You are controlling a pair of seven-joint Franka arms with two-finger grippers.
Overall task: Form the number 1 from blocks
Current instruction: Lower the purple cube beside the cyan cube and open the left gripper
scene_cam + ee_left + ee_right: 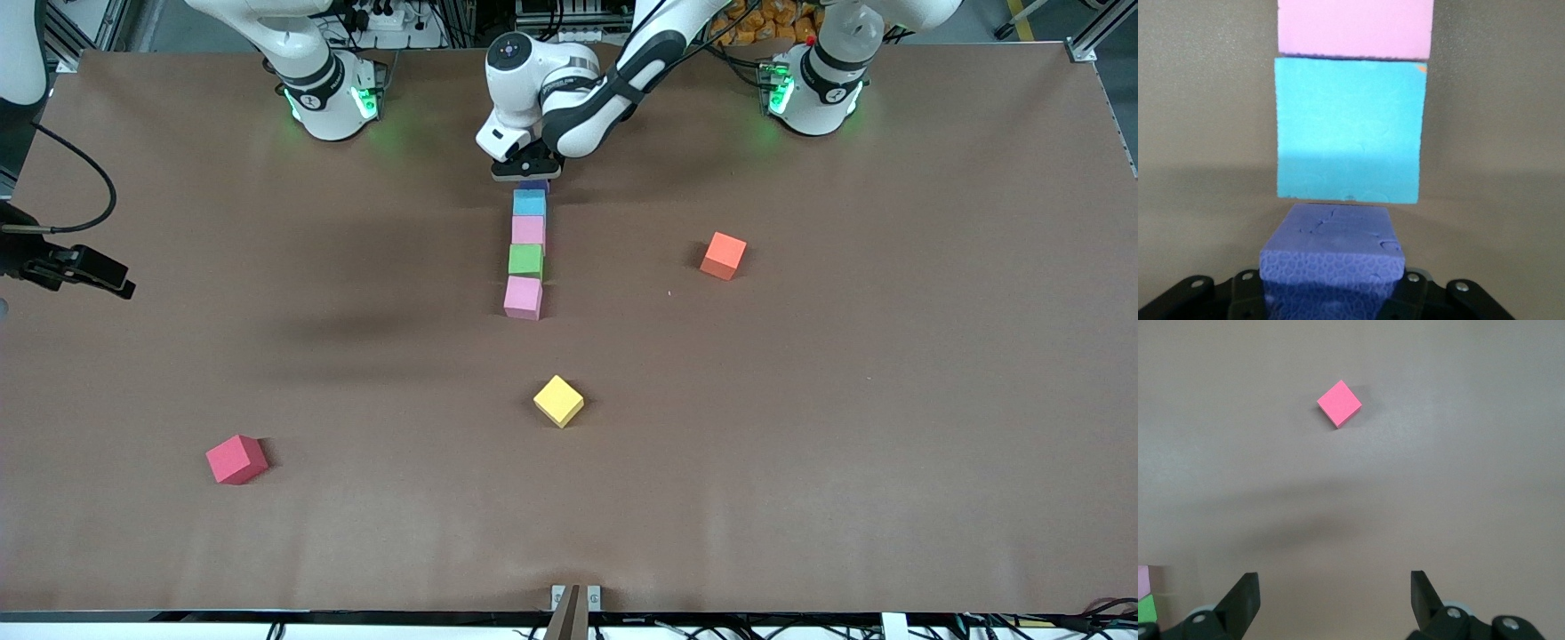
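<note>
Taking the green block in the middle of the line as our landmark, we start nearest the front camera. The red block lies well nearer than it, off toward the right arm's end of the table. The yellow block sits nearer too, turned cornerwise. One pink block rests just beside the green, on its near face. The orange block stands level with it, toward the left arm's end.

Farther from the camera come the second pink block, then the blue block, then the purple block. We see the left gripper clamped tight on the purple block at the line's end. The right gripper waits in the air with its fingers spread wide, holding nothing, over bare table.
</note>
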